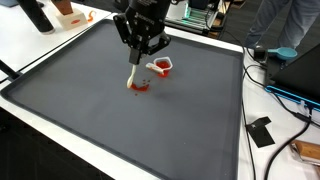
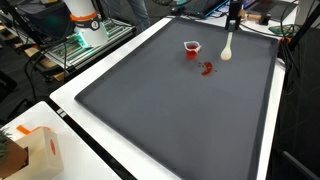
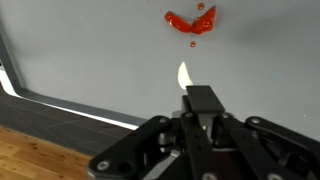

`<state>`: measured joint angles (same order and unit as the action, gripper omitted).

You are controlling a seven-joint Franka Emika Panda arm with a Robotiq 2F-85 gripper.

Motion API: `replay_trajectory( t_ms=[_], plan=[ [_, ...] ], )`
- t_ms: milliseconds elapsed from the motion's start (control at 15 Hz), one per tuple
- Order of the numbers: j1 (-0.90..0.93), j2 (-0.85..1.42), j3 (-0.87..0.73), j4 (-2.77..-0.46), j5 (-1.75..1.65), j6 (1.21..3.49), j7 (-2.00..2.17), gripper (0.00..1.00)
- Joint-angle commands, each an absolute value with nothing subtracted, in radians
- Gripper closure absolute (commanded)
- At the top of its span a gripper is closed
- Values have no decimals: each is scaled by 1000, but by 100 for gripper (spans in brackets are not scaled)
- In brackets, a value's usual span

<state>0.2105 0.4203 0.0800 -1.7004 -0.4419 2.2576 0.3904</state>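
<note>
My gripper [image 1: 140, 55] is shut on the handle of a cream-white spoon [image 1: 134, 76] that hangs down toward the dark grey mat [image 1: 90, 100]. In an exterior view the spoon's tip rests at a small red spill [image 1: 141, 88]. A small white cup [image 1: 162, 67] with red contents stands just beside it. From another angle, the spoon [image 2: 227, 50] hangs to the right of the cup [image 2: 192, 47] and the spill [image 2: 207, 69]. In the wrist view the gripper [image 3: 203, 100] clamps the spoon [image 3: 184, 74], with the red spill [image 3: 190, 21] lying ahead of the tip.
The mat lies on a white table [image 1: 265, 160]. Cables [image 1: 285, 92] and a black object [image 1: 262, 131] sit beside the mat's edge. A cardboard box [image 2: 30, 150] stands at a table corner. A person [image 1: 290, 25] stands behind the table.
</note>
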Motion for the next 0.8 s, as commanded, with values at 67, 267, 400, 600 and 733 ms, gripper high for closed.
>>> replay_trajectory(
  t_ms=[67,267,400,600,733],
  plan=[
    [172,380,81,-1718,-275,2256,263,97],
    [150,371,84,-1717,-193,2254,200,97],
    [130,366,89,-1717,-132,2253,151,97],
    [99,359,96,-1718,-35,2246,78,97],
    [76,357,99,-1718,28,2238,31,97]
  ],
)
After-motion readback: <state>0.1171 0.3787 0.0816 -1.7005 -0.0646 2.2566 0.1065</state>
